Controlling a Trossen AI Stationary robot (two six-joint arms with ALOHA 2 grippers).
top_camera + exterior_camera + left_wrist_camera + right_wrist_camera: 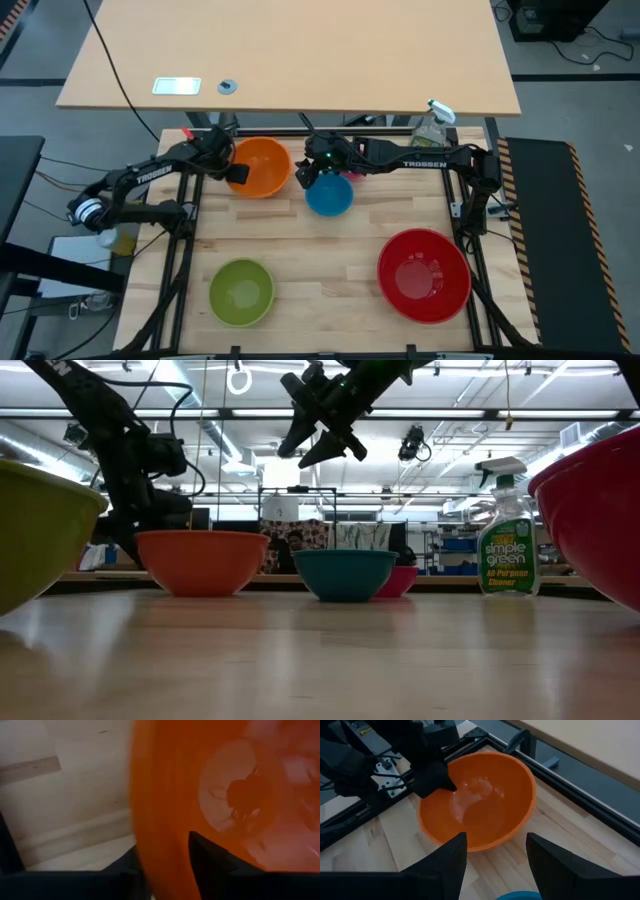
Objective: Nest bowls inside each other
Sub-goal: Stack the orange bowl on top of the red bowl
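The orange bowl point(220, 805) fills most of the left wrist view, its glossy inside facing the camera and its rim crossing between the left tool's point(165, 865) two dark fingers. One finger point(215, 857) sits inside the bowl, the other outside the wall, over the pale wooden tabletop point(65, 810)

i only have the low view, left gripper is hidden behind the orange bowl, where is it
Observer: The left gripper is at the orange bowl, one finger inside the rim and one outside, as the left wrist view shows.
Operator: is the right gripper holding anything
Observer: No. The right gripper is open and empty, above the blue bowl.
Operator: is the pink bowl already nested in the blue one
Observer: No. From above, the pink bowl sits on the table behind the blue bowl, partly under the right arm.
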